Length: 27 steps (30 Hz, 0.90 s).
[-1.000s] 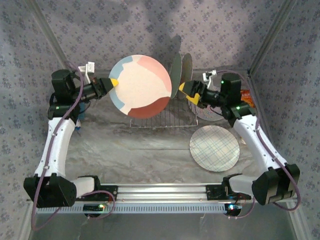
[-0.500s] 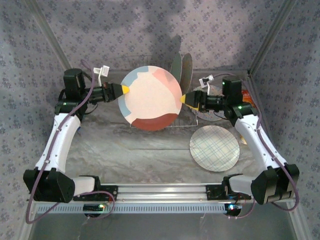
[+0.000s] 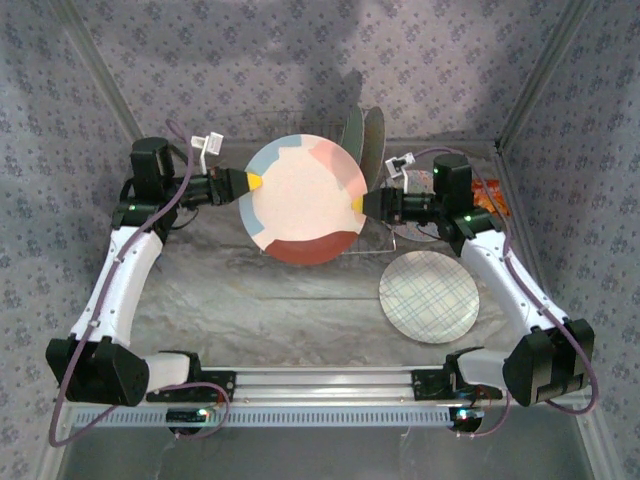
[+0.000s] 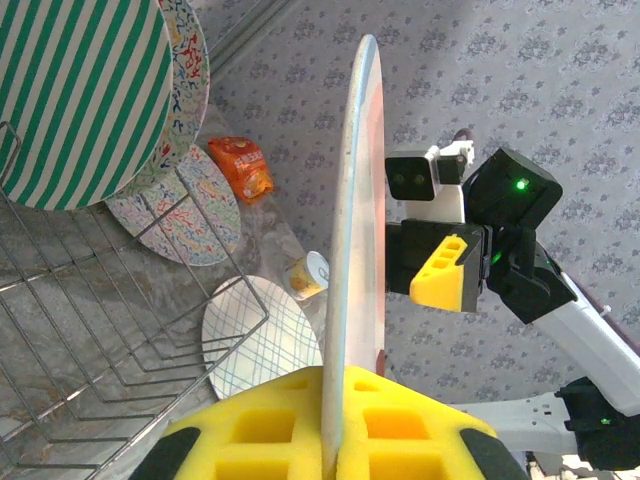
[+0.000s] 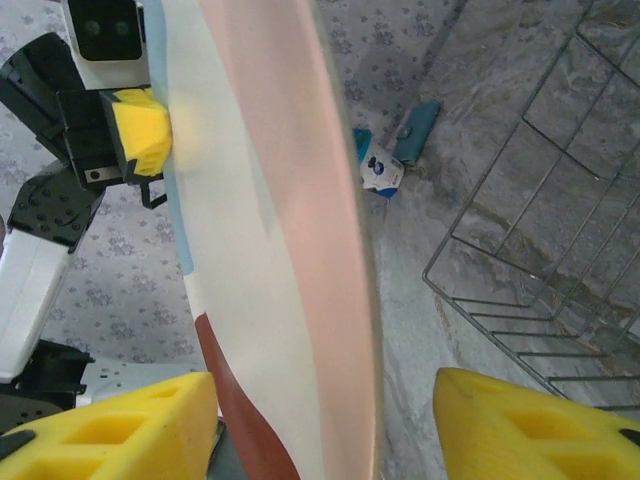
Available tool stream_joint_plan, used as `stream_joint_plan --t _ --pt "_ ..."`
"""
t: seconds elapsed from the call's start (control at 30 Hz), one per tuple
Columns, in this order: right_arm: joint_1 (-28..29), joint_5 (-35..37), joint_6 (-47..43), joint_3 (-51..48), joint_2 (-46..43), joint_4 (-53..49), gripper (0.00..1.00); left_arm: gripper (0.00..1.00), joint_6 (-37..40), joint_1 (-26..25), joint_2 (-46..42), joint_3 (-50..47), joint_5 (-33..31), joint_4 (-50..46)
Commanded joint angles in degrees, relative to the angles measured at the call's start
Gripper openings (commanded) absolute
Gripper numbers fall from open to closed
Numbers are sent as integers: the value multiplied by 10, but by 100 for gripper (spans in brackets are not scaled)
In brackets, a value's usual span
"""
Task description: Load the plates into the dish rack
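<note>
- The left pincer (image 3: 252,182) is clamped on the left rim of the cream plate (image 3: 305,200). The left wrist view shows the rim pinched tight between its yellow pads.
- The plate with rust-red and light-blue sections is held nearly flat in the air, above the near part of the dish rack (image 4: 90,330). It is not seated between any tines.
- The right pincer (image 3: 358,203) sits at the plate's right rim, one finger on each side of it. In the right wrist view the jaws stand apart with a clear gap on one side, so I judge it is not gripping.
- Two plates look done. The green-striped plate (image 4: 80,90) and a floral plate (image 4: 188,50) just behind it stand upright at the far end of the rack.
- Two are left. The second floral plate (image 4: 195,215) lies flat just right of the rack. The plaid plate (image 3: 430,297) lies flat on the surface (image 3: 300,310), nearer and to the right, close to the rack.
- By my count, two of five are loaded, a third is in hand, and two have yet to be picked up.
- The step in hand looks like a two-armed steadying or handover of the cream plate before it goes down into a slot.
</note>
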Motion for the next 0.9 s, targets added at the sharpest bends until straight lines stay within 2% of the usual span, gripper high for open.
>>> stream_joint_plan --t 0.0,0.13,0.3,0.6,0.73,0.87 --pt "8 -16 3 -4 -1 36 53 0 7 -2 -12 2 20 12" --pt "11 -11 5 -4 -1 42 36 0 8 -3 -13 -1 19 12" --pt "18 -6 10 -11 -1 58 1 0 9 -3 -18 -11 13 11" --pt "19 -1 11 -13 -1 59 0 0 11 -3 -13 -15 -2 8" --pt "18 3 10 -15 -3 59 0 12 17 -3 -11 -17 -14 0" --pt "13 12 10 -19 -10 60 0 32 16 -2 -11 -20 -17 -1"
